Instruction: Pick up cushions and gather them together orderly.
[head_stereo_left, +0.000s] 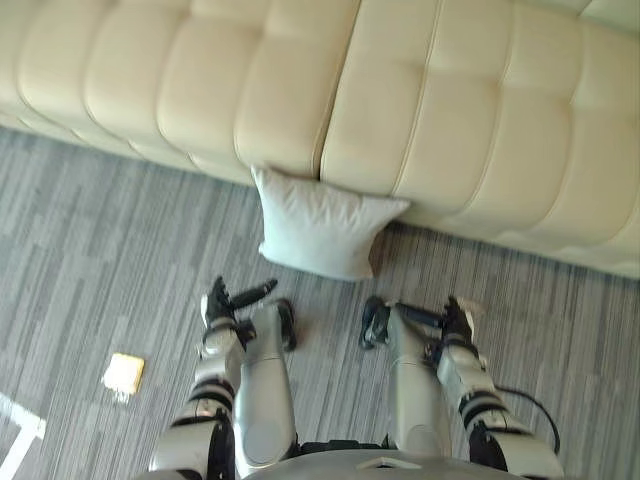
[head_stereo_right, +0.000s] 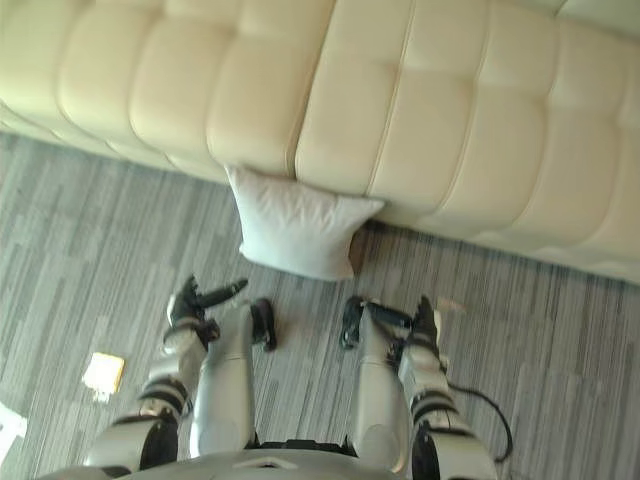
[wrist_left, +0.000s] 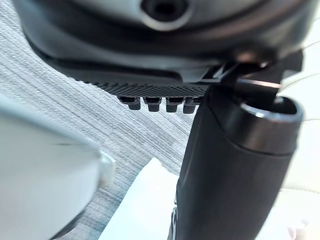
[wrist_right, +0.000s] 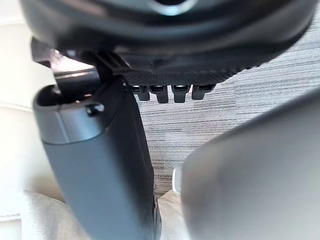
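A pale grey-white cushion lies on the carpet and leans against the front of the cream sofa, right at the seam between two seat sections. My left hand hangs low over the floor, short of the cushion and a little to its left, fingers relaxed and thumb out, holding nothing. My right hand hangs on the other side, to the cushion's right and nearer me, also open and empty. Past the thumb in the left wrist view, a white corner of the cushion shows.
Grey striped carpet stretches in front of the sofa. A small yellow-and-white scrap lies on the floor at my left. A white line crosses the lower left corner.
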